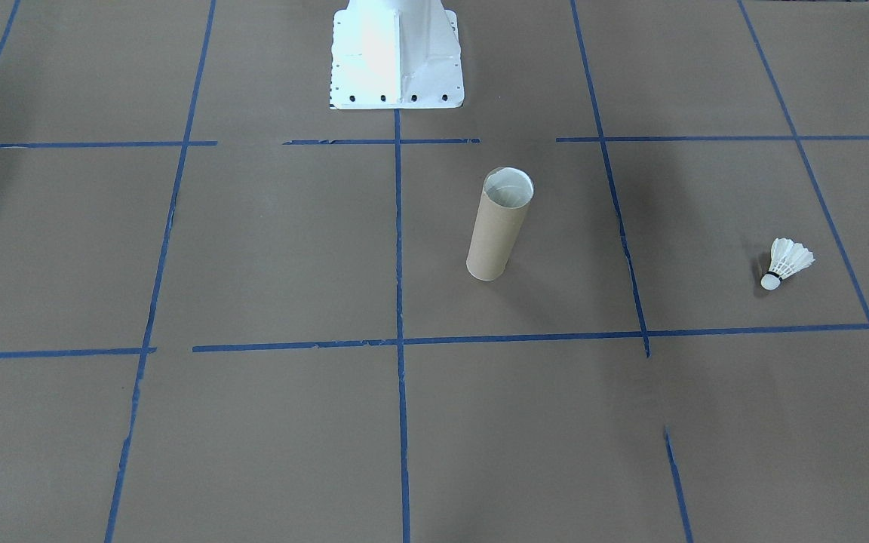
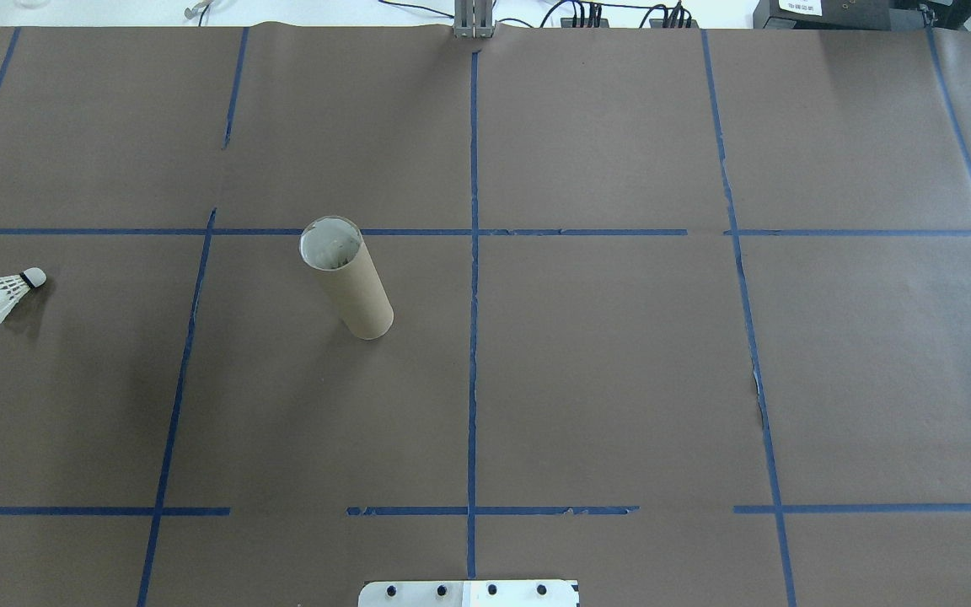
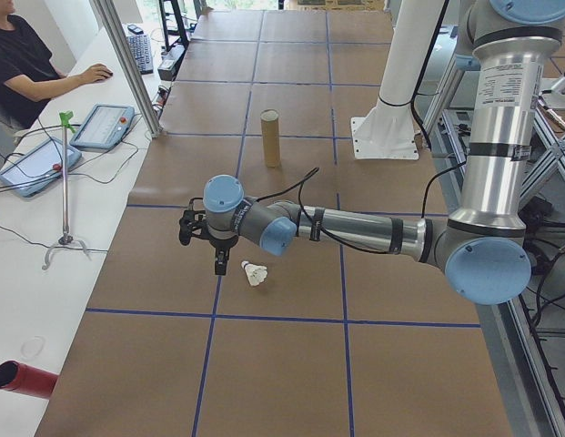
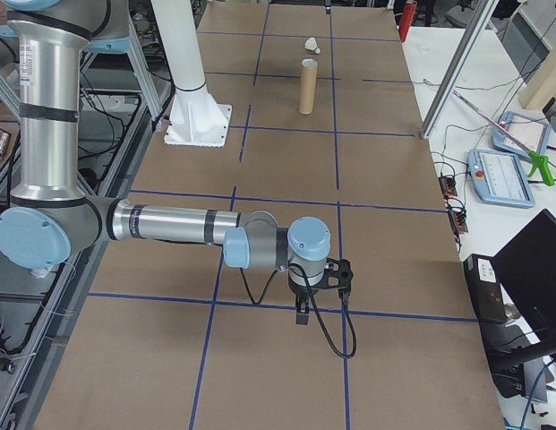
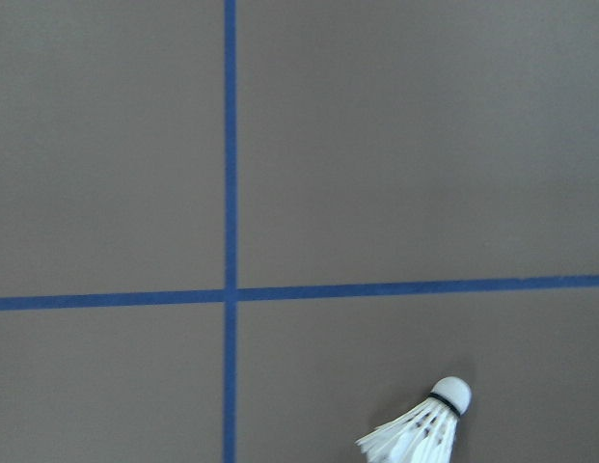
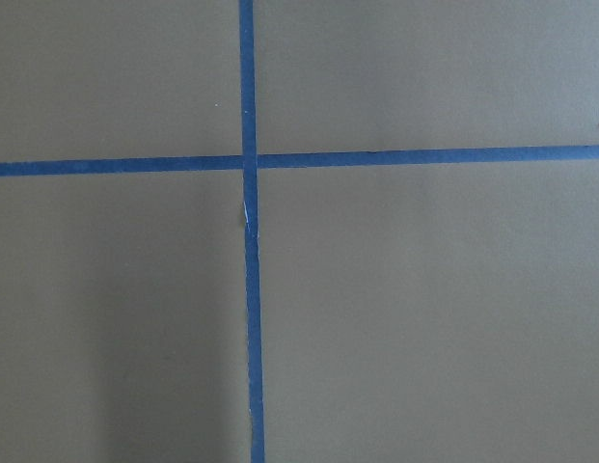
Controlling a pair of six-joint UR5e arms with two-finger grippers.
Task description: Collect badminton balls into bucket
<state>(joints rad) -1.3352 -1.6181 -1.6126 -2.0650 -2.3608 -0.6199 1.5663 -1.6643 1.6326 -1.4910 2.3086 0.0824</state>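
Left gripper hangs over the brown paper cover near the table's left end, fingers pointing down, nothing between them that can be seen; how far apart they sit, I cannot tell from this side view. Just beside it lies the shuttlecock, on its side, apart from the fingers. White feather skirt, flared; rounded white cork tip with a thin dark band. It's close to the left edge of the table, cork pointing toward the middle.

Right gripper hovers low near the table's right end, holding nothing visible; its opening I cannot tell either.

The bucket, a tall brown cardboard tube, stands upright just left of the centre line, well apart from the shuttlecock. Pale whitish inside, nothing visible in it.

Blue tape lines grid the matte paper. No readable writing on the tube.
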